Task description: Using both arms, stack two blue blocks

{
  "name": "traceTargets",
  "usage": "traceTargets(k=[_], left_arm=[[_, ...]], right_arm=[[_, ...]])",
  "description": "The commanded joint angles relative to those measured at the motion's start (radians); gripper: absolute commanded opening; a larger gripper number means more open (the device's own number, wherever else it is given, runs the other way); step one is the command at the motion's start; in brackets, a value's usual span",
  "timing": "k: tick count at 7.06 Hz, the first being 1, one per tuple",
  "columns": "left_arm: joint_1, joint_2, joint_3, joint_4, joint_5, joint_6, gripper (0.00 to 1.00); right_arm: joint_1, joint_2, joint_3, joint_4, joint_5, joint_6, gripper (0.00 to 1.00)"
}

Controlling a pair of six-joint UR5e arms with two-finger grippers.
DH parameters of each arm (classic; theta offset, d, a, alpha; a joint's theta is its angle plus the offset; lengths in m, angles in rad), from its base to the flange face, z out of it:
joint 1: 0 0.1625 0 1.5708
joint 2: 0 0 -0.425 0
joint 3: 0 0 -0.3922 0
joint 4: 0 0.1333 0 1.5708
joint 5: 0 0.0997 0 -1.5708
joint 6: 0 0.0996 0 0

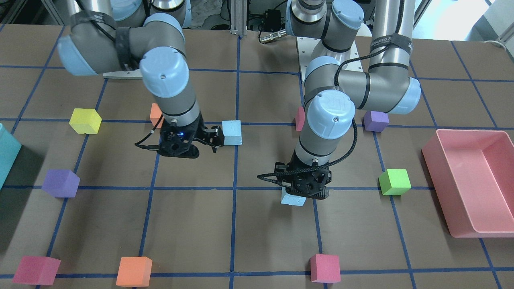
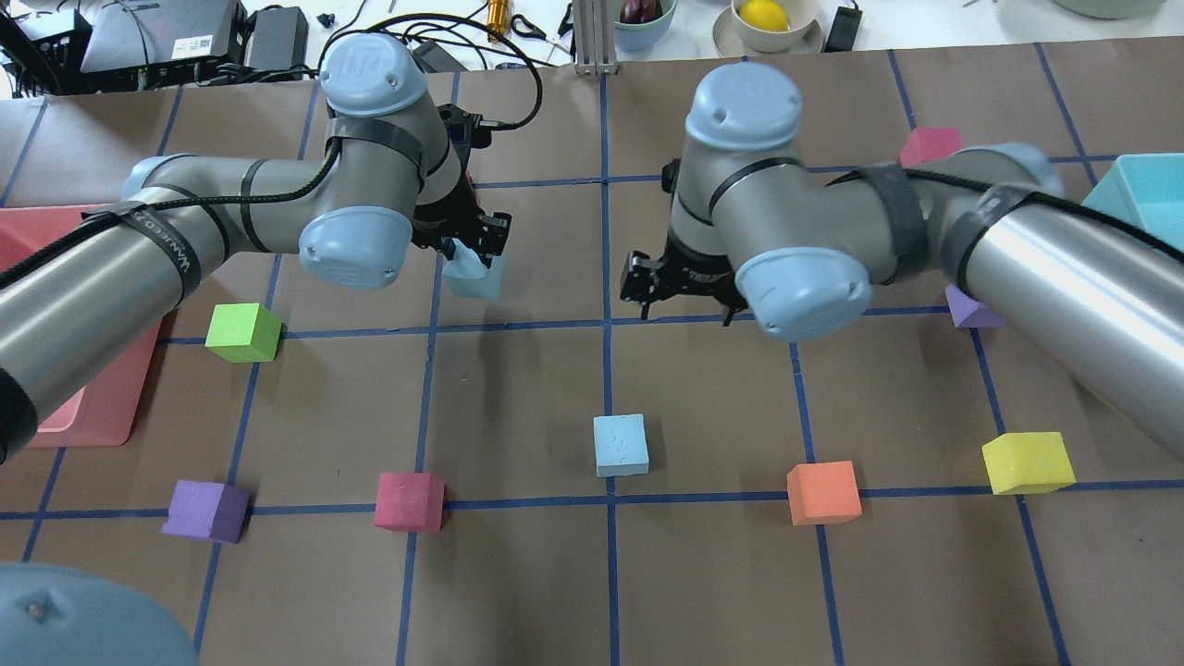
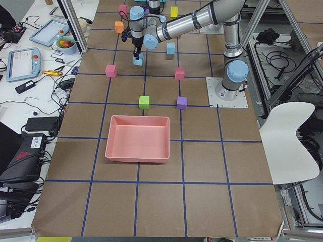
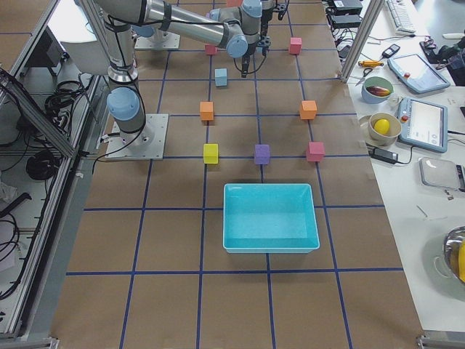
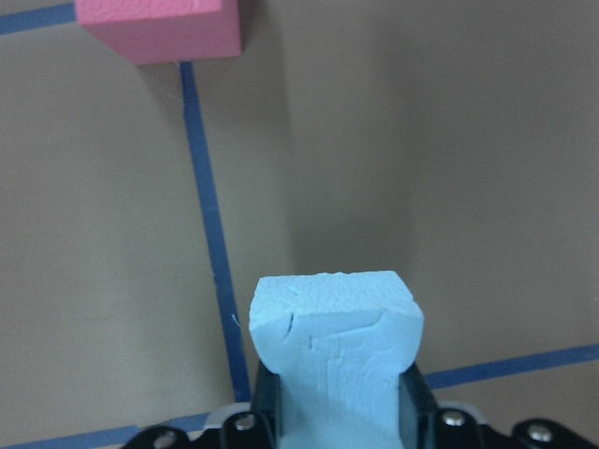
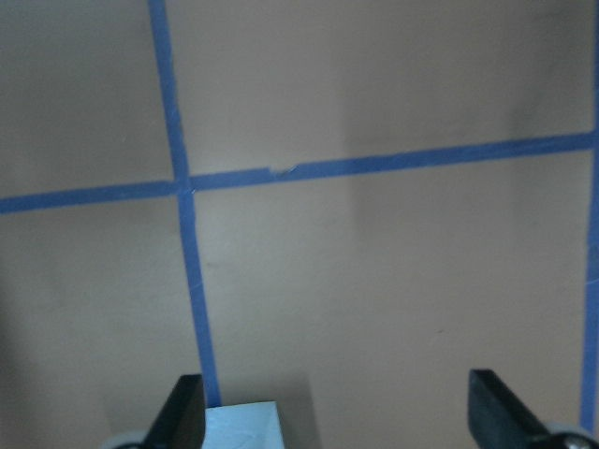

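Note:
My left gripper [image 2: 472, 248] is shut on one pale blue block [image 2: 474, 276], whose sides are squeezed in between the fingers in the left wrist view [image 5: 335, 351]. It holds the block clear of the table [image 1: 293, 199]; it does not touch. The other blue block [image 2: 621, 444] lies free on the table near the centre line [image 1: 232, 132]. My right gripper [image 2: 647, 285] hangs above and beside it with its jaws wide open and empty [image 1: 215, 140]. In the right wrist view only a corner of that block [image 6: 241, 426] shows, by one finger [image 6: 185, 412].
A pink tray [image 1: 466, 188] stands on my left, a teal box [image 1: 8, 156] on my right. Loose cubes lie around: yellow [image 1: 85, 120], purple [image 1: 60, 182], green [image 1: 395, 181], pink [image 1: 324, 268], orange [image 1: 134, 271]. A pink cube [image 5: 159, 28] lies beyond the held block.

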Motion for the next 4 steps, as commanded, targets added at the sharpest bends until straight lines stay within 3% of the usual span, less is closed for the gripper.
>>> traceTargets(k=[1,3,4], left_arm=[[-0.052,0.045,-0.043,-0.025,-0.004,-0.091,0.0],[-0.189,0.085,-0.069,-0.024,0.0,-0.246,0.0],[-0.236,0.117,-0.077,-0.031,0.0,-0.262,0.0]], right_arm=[[-0.136,-0.053,-0.024,0.016,-0.039,-0.12,1.0],[-0.171,-0.093,-0.045,0.091,-0.047,-0.156,1.0],[-0.176,-0.106,-0.111,0.193,-0.06,-0.16,1.0]])
